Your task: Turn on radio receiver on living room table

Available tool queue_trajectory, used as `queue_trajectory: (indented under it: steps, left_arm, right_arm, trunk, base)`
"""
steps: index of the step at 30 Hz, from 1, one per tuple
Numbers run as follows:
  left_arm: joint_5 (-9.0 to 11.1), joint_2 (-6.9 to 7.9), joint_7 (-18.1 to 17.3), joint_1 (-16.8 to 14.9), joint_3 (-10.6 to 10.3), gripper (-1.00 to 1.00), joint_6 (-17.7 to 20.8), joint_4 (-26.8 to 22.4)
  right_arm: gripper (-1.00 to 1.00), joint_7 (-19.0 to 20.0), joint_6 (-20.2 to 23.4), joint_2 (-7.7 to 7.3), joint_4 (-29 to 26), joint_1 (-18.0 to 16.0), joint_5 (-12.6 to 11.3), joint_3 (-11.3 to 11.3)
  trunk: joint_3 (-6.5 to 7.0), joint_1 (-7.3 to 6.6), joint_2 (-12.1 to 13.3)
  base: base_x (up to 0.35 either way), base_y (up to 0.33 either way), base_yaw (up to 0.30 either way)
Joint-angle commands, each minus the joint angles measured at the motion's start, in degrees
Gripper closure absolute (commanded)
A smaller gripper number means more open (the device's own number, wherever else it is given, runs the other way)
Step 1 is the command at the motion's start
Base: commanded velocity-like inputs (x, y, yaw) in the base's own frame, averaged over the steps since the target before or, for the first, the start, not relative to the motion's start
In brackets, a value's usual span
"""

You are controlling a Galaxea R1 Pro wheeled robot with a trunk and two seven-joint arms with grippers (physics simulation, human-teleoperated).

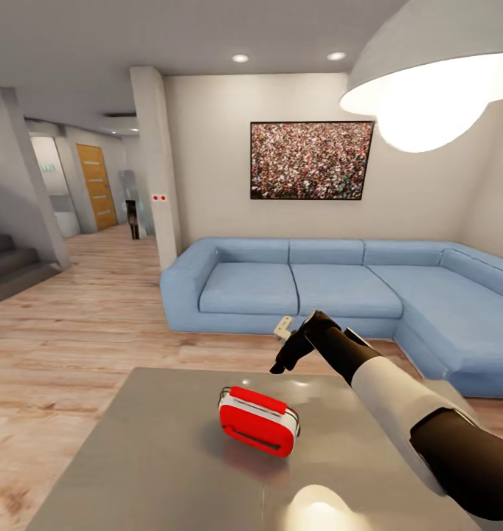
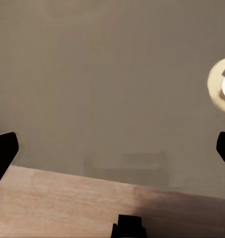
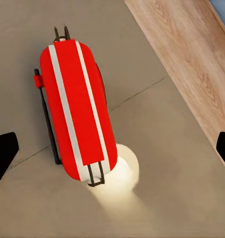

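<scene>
One radio (image 1: 257,420) sits mid-table (image 1: 133,472), nearer the far edge. Looks light, rigid, glossy, likely to slide; press its face, don't grab. Right gripper (image 1: 287,359) hovers above, fingers spread, empty.

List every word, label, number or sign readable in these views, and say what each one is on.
None can be read.
The radio receiver shows plain red panels, white stripes and a dark slot, with no lettering.
The framed picture above the sofa is a crowd photo without text.
The two small red marks on the pillar are too small to read.
The table top is unmarked.
</scene>
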Motion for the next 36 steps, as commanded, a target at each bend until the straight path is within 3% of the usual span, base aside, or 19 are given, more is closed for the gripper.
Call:
queue_trajectory:
  steps: [1, 36]
  left_arm:
    - [0.0, 0.0, 0.01, 0.0, 0.0, -1.0, 0.0, 0.0]
    - [0.28, 0.28, -0.65, 0.0, -0.09, -1.0, 0.24, -0.01]
  right_arm:
    - [-1.0, 0.0, 0.0, 0.0, 0.0, 0.0, 0.0, 0.0]
    - [-1.0, 0.0, -0.24, -0.02, 0.05, 0.0, 0.0, -0.04]
  trunk:
    - [0.0, 0.0, 0.0]
    - [0.0, 0.0, 0.0]
  base:
    - [0.0, 0.248, 0.0]
    - [0.0, 0.058, 0.0]
